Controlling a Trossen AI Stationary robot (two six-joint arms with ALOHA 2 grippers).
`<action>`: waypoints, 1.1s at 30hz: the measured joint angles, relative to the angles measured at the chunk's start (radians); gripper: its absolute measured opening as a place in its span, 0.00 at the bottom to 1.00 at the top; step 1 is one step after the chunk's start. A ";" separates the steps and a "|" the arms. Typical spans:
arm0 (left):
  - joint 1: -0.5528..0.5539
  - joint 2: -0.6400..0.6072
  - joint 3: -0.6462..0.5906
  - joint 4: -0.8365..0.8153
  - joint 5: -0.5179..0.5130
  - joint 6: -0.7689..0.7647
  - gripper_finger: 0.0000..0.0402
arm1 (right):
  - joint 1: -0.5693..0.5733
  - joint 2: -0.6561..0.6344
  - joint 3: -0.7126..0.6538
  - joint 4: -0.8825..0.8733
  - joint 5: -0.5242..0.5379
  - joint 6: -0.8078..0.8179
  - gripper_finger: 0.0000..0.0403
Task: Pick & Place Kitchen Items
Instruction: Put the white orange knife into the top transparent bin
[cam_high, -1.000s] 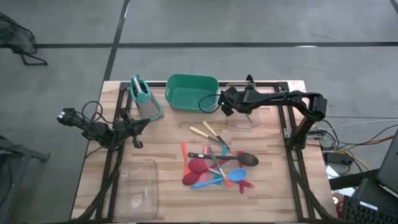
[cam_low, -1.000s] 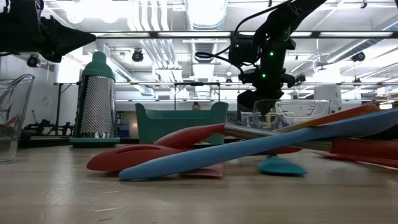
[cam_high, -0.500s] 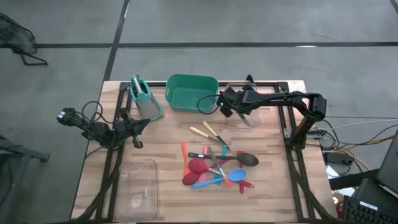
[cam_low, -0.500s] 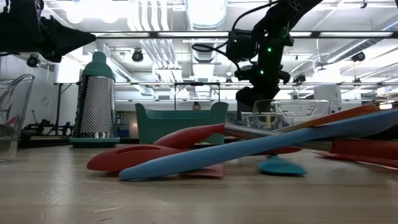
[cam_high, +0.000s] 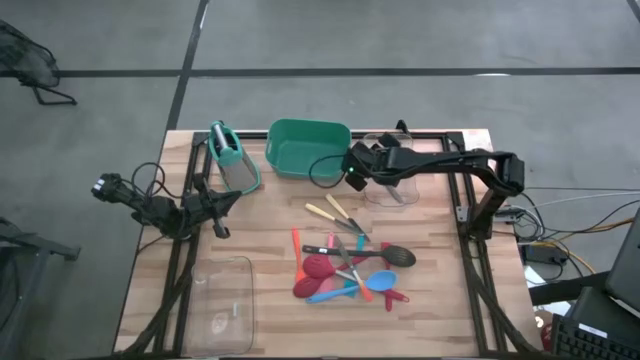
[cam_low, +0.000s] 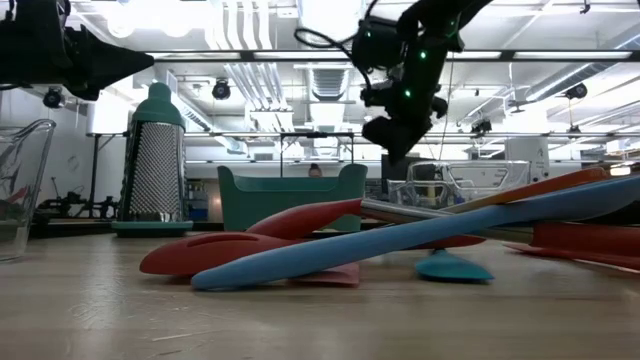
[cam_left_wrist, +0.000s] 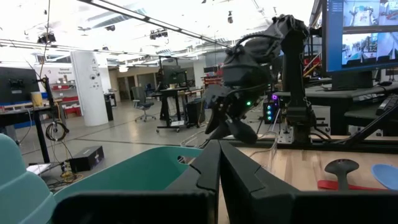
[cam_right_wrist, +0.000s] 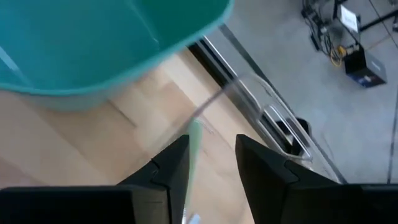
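The right gripper (cam_high: 352, 176) hangs above the table between the green tub (cam_high: 308, 148) and the clear bin (cam_high: 392, 180) at the far edge, its jaws parted with a visible gap and nothing between them. In the right wrist view a pale green strip (cam_right_wrist: 193, 155) shows in that gap, blurred; whether it touches either finger cannot be told. In the low view this gripper (cam_low: 392, 140) is raised clear of the tub's rim.

The left gripper (cam_high: 232, 200) waits near the left edge of the table, just in front of the metal grater (cam_high: 232, 158), jaws clenched together on nothing, as the left wrist view (cam_left_wrist: 219, 163) shows.

The kitchen items (cam_high: 345, 265) lie in a crossed heap on the bare wood toward the near right of the table's middle, well apart from both grippers: a black ladle (cam_high: 385, 254), a red spoon (cam_high: 318, 266), a blue spatula (cam_high: 335, 292), and two yellow-handled tools (cam_high: 330, 212) a little nearer the tub. A strip of open wood separates the heap from the right gripper.

A second clear bin (cam_high: 222, 300) sits at the near left corner, with open wood between it and the heap. The tub and grater stand along the far edge, close together.
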 joint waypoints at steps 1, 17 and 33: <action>0.000 0.000 0.000 0.000 0.000 0.000 0.03 | 0.011 0.000 0.004 0.000 0.000 -0.001 0.34; 0.000 0.000 0.000 0.000 0.000 0.000 0.03 | 0.216 0.000 0.005 0.210 -0.083 -0.159 0.45; 0.000 0.000 0.000 0.000 0.000 0.000 0.03 | 0.290 0.004 -0.049 0.448 -0.378 -0.284 0.39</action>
